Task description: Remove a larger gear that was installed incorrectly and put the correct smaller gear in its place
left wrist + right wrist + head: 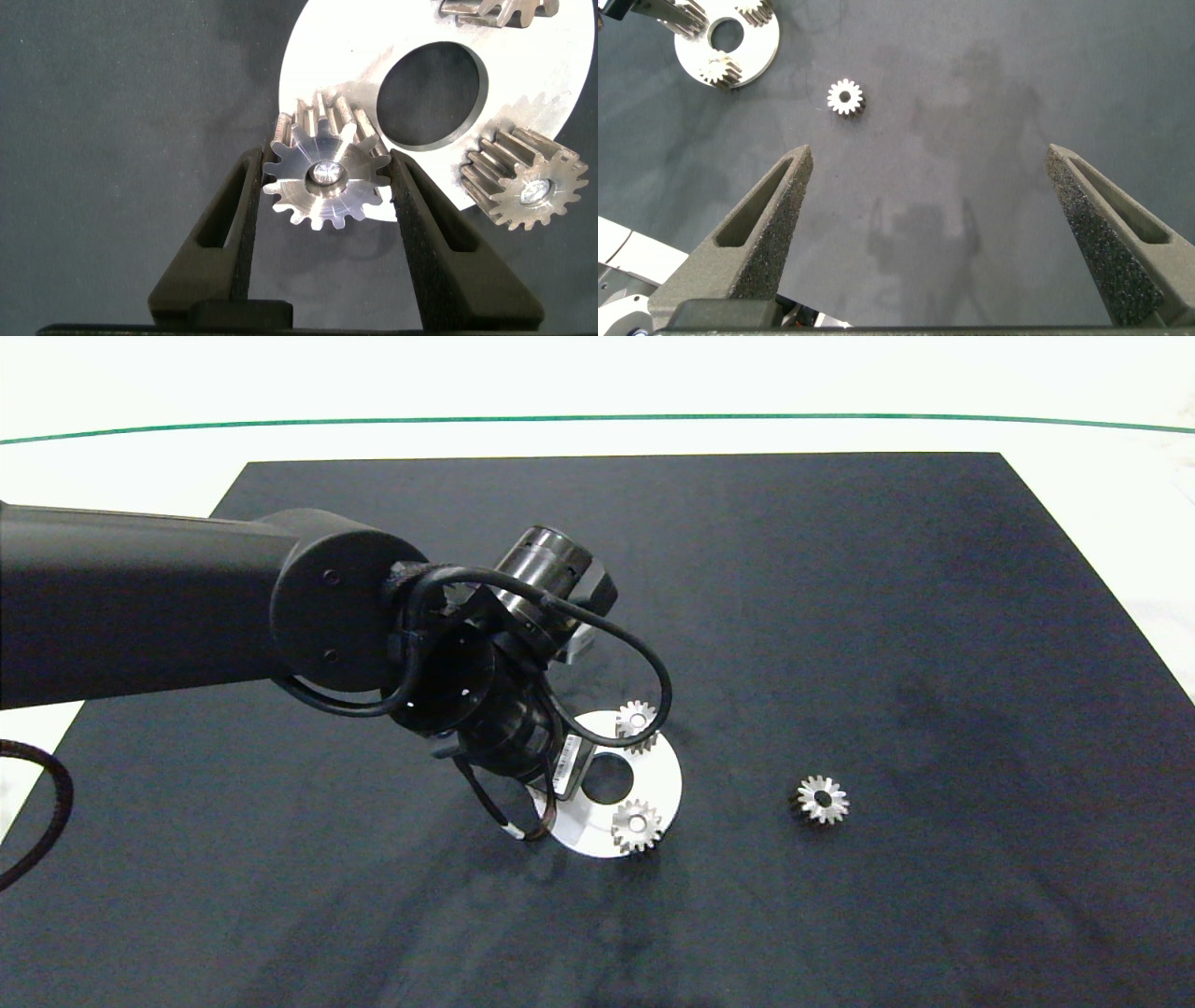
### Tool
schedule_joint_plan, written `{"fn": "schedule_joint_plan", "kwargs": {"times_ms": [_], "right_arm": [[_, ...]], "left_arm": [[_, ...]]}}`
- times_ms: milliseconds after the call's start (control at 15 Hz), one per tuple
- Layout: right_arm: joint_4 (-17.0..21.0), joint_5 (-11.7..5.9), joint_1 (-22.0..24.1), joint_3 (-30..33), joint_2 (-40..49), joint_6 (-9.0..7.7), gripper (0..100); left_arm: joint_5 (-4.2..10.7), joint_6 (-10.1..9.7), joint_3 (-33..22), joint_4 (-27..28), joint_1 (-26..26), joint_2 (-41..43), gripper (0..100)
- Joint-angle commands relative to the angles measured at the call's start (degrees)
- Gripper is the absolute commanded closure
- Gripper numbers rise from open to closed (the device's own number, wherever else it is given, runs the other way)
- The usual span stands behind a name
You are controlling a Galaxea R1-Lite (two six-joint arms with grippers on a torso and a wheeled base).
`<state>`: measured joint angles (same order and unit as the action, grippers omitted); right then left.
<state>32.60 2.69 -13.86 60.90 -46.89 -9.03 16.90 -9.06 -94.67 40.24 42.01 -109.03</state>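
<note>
Left gripper (327,191), fingers closed narrowly against opposite flanks of the larger gear (324,174), seated on its pin at the rim of the white disc (551,84); likely hazards: teeth slipping between the pads if the contact sits on tooth tips, or the gear binding on its pin and dragging the unfastened-looking disc upward if lifted at a tilt; neighbouring mounted gear (525,177) near one finger, a second (495,9) across the central hole, so little lateral room, vertical exit clearest. Smaller gear (822,799) lying loose on the dark mat (840,569), well apart from the disc, open mat all round it; mat edges distant. Right gripper (929,163) spread wide, empty, above bare mat.
</note>
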Motion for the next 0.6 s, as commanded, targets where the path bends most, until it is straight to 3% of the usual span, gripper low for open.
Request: {"fn": "schedule_joint_plan", "kwargs": {"times_ms": [67, 600], "right_arm": [[0.19, 0.03, -0.03, -0.08, -0.05, -0.11, 0], [0.19, 0.03, -0.03, -0.08, -0.05, -0.02, 0]], "left_arm": [[0.15, -0.17, 0.01, 0.19, 0.00, 0.22, 72], [0.33, -2.10, 0.19, 0.19, 0.62, 0.93, 72]]}}
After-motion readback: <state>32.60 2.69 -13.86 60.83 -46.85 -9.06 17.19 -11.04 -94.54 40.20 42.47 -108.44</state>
